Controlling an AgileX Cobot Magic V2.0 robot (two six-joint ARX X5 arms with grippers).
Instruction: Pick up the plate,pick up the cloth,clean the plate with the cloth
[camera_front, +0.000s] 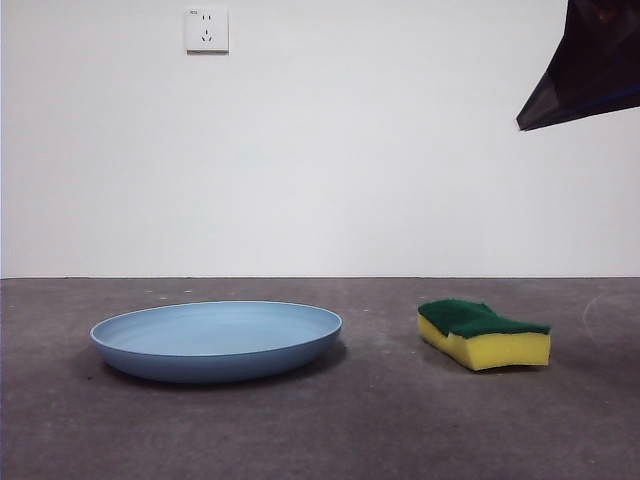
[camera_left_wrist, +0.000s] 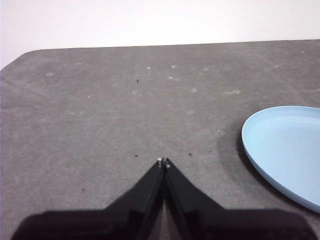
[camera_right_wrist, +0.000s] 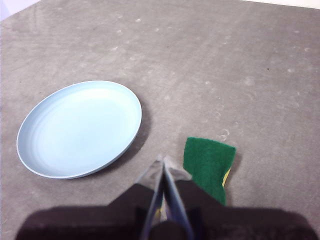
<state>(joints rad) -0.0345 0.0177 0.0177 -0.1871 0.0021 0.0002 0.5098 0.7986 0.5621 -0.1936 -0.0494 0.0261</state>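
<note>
The light-blue plate (camera_front: 215, 340) lies flat on the grey table, left of centre; it also shows in the left wrist view (camera_left_wrist: 287, 150) and the right wrist view (camera_right_wrist: 80, 129). The cloth, a yellow sponge with a green top (camera_front: 484, 333), rests to the plate's right. My right gripper (camera_right_wrist: 163, 161) is shut and empty, hovering high above the near end of the sponge (camera_right_wrist: 207, 165). A dark arm tip (camera_front: 585, 70) shows at the top right of the front view. My left gripper (camera_left_wrist: 163, 162) is shut and empty over bare table, apart from the plate's rim.
The grey table top (camera_front: 380, 420) runs back to a white wall with a socket (camera_front: 206, 29). The table's rounded far corner (camera_left_wrist: 20, 57) shows in the left wrist view.
</note>
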